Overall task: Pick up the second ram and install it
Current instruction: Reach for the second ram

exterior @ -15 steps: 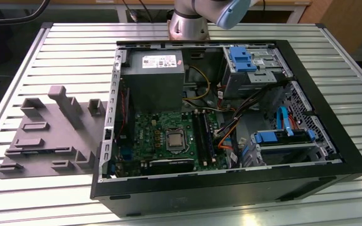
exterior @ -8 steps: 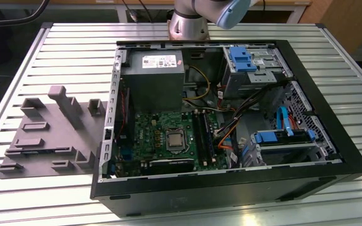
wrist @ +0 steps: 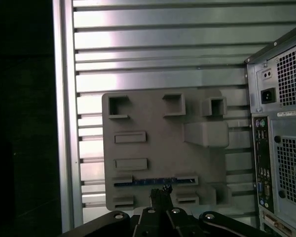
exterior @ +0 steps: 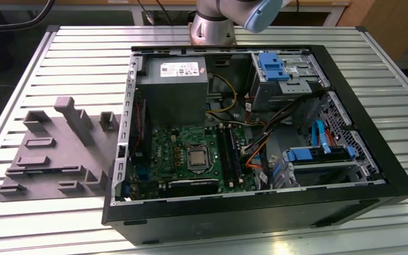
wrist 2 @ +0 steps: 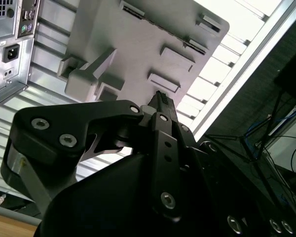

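On the exterior view's left, a grey matt plastic holder plate [exterior: 48,159] lies on the table [exterior: 69,58], which is made of shiny ribbed aluminium slats. The plate carries blocky posts and low rectangular pockets. In the first wrist view, the second ram [wrist: 148,182] stands on its thin edge in one long pocket of this plate. It looks like a narrow dark-blue strip with small chips in a row.

My pincer [wrist: 161,189] is black metal with round screw heads. It hangs over the plate, apart from it, and its tips are closed together with nothing between them. In that view they point close to the ram strip.

To the right lies the open black computer case [exterior: 261,212]. It has a dull grey box-shaped power supply [exterior: 172,95] with a white label [exterior: 180,68]; the print on it I cannot make out. Below it is the green motherboard [exterior: 168,149] with long black slots [exterior: 229,154]. Further right are blue plastic drive brackets [exterior: 271,66] and perforated steel walls.
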Motion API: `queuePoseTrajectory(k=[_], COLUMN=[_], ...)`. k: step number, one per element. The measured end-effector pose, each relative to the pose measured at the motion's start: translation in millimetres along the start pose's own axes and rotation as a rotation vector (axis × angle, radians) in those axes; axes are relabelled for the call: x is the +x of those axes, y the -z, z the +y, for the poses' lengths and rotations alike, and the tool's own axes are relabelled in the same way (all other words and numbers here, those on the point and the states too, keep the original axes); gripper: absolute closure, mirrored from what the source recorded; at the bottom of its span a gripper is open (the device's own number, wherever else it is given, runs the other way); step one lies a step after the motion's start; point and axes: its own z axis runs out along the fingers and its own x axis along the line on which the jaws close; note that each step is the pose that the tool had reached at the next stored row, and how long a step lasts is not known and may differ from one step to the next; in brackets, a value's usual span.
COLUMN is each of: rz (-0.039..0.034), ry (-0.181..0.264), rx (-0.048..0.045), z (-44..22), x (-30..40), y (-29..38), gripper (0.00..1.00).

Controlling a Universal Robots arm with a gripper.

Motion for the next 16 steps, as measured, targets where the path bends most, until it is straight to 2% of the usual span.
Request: queuePoseTrajectory(k=[16], rz=[0.0001], ry=[0.000], rx=[0.0001], z=[-4.4], x=[1.5], y=[-2.5], gripper=[0.89])
